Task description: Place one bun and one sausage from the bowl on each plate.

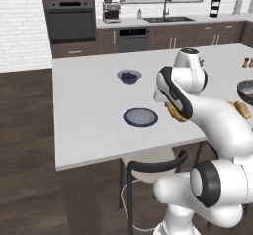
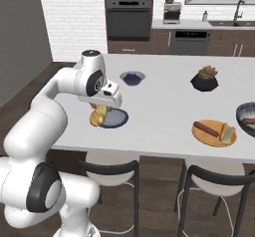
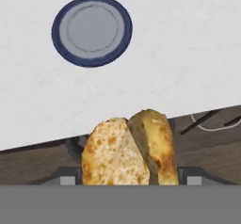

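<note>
Between the fingers of the hand (image 2: 101, 112), a split bun (image 3: 129, 148) is sitting gripped, its cut face showing pale and its crust golden, with the jaws standing wide around it. Ahead of the hand in the hand view, the dark blue plate (image 3: 92, 31) with the pale grey centre is lying bare on the white tabletop (image 1: 89, 81); in the right base view the bun (image 2: 98, 115) is hanging just beside that plate's (image 2: 116, 117) near rim. Well off to the hand's right, the orange plate (image 2: 209, 136) is carrying a sausage (image 2: 206, 128) and another bun (image 2: 227, 132) side by side. Beyond it, at the frame's edge, the dark grey bowl (image 2: 246, 117) is resting on the tabletop. Farther across the tabletop from the hand, a small blue-filled bowl (image 2: 132, 77) and a black plant pot (image 2: 204, 81) are standing well apart
</note>
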Robot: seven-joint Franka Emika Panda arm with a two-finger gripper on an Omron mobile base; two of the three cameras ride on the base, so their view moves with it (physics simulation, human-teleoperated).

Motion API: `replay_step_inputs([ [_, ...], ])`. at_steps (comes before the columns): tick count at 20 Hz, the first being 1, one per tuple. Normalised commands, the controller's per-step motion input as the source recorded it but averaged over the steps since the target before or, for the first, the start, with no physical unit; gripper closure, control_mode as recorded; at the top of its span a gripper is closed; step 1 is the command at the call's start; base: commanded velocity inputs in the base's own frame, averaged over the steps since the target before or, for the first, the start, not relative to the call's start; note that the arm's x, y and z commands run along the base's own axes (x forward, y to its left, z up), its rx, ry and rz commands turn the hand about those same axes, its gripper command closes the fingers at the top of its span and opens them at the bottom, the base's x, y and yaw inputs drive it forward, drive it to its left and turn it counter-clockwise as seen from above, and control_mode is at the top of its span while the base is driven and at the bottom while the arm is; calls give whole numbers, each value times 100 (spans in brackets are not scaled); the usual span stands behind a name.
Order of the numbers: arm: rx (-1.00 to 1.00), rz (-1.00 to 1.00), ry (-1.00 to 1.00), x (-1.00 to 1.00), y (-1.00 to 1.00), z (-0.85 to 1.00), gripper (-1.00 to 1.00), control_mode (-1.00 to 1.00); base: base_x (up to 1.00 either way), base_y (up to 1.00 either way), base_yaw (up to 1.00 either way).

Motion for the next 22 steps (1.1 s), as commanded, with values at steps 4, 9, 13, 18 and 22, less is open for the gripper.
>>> replay_step_inputs([
  [4,0,0,0,0,0,0,100,100,14,0,21],
  [9,0,0,0,0,0,0,100,100,57,0,9],
  [13,0,0,0,0,0,0,100,100,58,0,0],
  [18,0,0,1,96,0,-40,100,-100,0,0,0],
  [22,0,0,8,100,0,-62,100,-100,0,0,0],
])
